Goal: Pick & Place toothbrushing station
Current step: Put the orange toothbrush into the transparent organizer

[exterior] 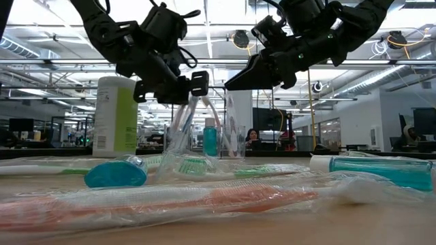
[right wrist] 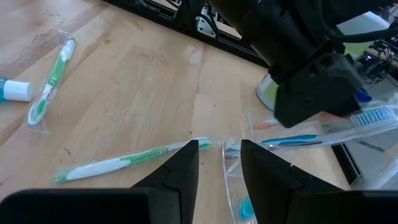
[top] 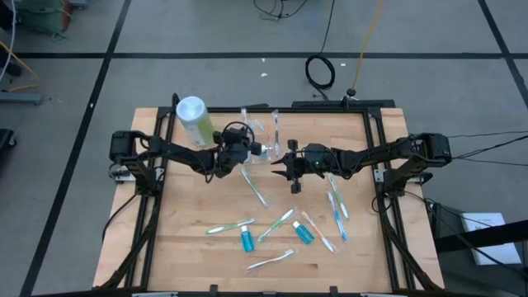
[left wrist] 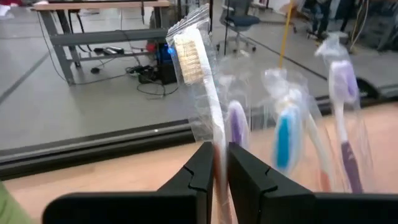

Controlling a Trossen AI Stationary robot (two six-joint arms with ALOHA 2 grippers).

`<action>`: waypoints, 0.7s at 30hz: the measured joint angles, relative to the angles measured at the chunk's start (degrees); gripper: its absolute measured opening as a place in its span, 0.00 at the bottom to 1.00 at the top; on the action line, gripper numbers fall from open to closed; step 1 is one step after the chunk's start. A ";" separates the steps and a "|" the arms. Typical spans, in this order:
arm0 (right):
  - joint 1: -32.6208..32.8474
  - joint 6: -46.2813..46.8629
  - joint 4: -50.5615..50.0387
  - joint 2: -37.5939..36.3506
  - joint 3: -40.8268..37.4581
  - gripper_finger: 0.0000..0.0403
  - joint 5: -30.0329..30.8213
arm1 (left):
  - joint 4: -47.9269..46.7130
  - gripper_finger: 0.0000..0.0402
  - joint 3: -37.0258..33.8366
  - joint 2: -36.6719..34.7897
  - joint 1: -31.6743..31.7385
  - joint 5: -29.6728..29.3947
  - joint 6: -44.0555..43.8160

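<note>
The toothbrushing station's clear holder [top: 266, 136] stands at the table's far middle, with wrapped brushes [left wrist: 283, 137] and a blue tube [exterior: 210, 139] in it. My left gripper [top: 256, 150] is beside it, shut on a wrapped toothbrush with pale bristles [left wrist: 186, 56]. My right gripper [top: 293, 169] hovers open just right of the holder, nothing between its fingers [right wrist: 186, 163]. Several more wrapped toothbrushes [top: 276, 224] and two blue tubes [top: 246, 239] lie flat on the table nearer the front. My left gripper pinches the wrapped toothbrush's handle [left wrist: 217, 146] between its two fingers. They come nearly level from the table's left. The bristle head stands out well beyond the fingertips. Whether the brush's other end rests in the holder, I cannot tell.
A green canister with a white lid [top: 191, 115] stands upright at the far left, close behind my left arm. Black rails [top: 375, 140] frame the table's sides. Loose brushes [top: 337, 210] lie under my right arm.
</note>
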 joint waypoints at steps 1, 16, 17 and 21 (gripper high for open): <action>0.00 0.00 -0.26 0.00 0.00 0.27 0.00 | -0.33 0.09 0.00 0.00 -0.10 -0.15 0.42; 0.00 0.02 -1.21 0.00 0.00 0.27 0.00 | -0.12 0.09 0.00 0.00 -0.08 1.78 8.77; 0.00 0.02 -1.21 0.00 0.00 0.27 0.00 | 0.34 0.09 0.00 0.00 -0.08 1.80 9.36; 0.00 0.02 -1.24 0.00 0.00 0.27 0.00 | 2.11 0.08 0.00 -0.04 -0.41 1.75 9.52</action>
